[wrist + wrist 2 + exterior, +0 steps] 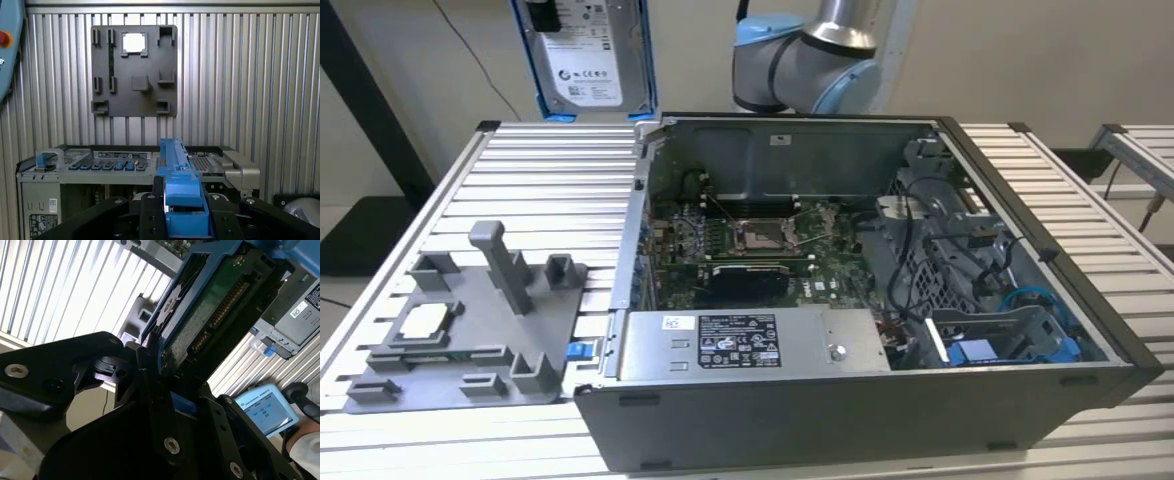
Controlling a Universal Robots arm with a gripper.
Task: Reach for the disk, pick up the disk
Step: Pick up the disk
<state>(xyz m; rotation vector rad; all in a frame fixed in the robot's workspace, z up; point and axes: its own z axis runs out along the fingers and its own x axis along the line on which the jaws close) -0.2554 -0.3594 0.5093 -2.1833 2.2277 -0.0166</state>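
The disk (583, 60) hangs upright in the air above the table's far edge, at the exterior view's upper left: silver metal, white label, blue carrier frame. Its top runs out of that picture. In the second wrist view my gripper (159, 365) is shut on the disk (210, 305), black fingers (150, 390) clamped on its edge, with the green circuit board side showing. The first wrist view looks along the disk's blue carrier edge (176, 170), which sits between the black gripper (182, 212) fingers.
An open computer case (1067, 300) takes up the middle of the slatted table (547, 180), with a bare blue bracket (1014, 345) inside. A grey fixture plate (494, 330) holds a processor chip (427, 320). A hand (307, 445) holds a blue pendant (265, 415).
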